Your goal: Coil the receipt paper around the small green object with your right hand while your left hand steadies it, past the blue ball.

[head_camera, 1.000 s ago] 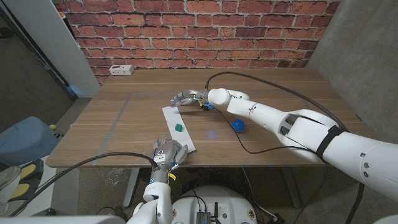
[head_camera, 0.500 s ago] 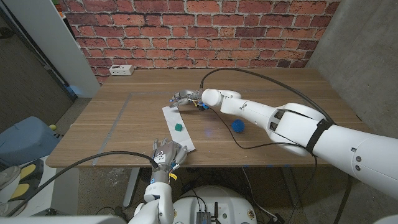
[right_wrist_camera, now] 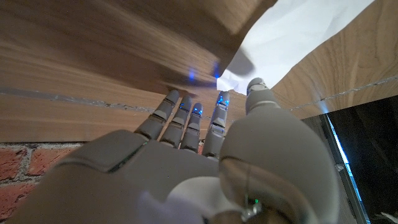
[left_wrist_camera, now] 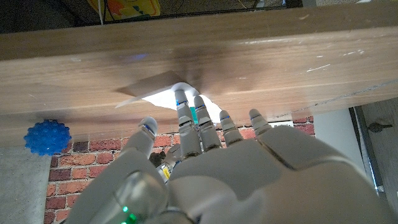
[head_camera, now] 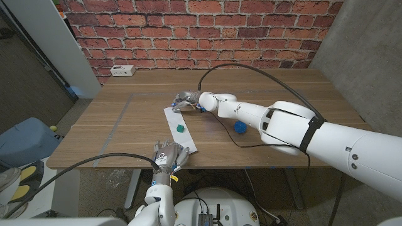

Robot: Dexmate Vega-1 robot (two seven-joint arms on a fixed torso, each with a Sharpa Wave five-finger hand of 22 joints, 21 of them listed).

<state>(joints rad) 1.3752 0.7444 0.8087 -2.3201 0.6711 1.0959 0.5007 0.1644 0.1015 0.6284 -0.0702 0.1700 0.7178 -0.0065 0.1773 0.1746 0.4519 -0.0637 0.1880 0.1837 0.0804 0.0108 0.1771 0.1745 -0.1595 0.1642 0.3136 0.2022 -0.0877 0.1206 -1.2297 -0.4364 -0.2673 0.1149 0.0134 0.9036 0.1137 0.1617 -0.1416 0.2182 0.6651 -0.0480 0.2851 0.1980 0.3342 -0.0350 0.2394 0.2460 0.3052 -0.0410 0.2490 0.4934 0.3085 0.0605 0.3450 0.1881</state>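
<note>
The right hand (head_camera: 187, 99) was at the far end of the paper (head_camera: 181, 130), still open around its corner. The left hand (head_camera: 168, 156), fingers apart, held nothing near the surface's (head_camera: 282, 94) front edge. The green object (head_camera: 180, 128) sat on the paper, the ball (head_camera: 240, 127) apart.

The table (head_camera: 276, 94) is showing a matt wood-grain top, smooth, with fine scratches catching light in the left wrist view. The receipt paper (head_camera: 180, 130) is lying as thin, matt white paper, and at its 12 o'clock end the right hand (head_camera: 187, 99) is showing grey, faintly glossy plastic-looking shells. The left hand (left_wrist_camera: 205, 168) is looking the same, smooth and slightly shiny. The blue ball (head_camera: 240, 126) is showing a bumpy, rubbery-looking surface. The small green object (head_camera: 179, 128) is looking matt.
</note>
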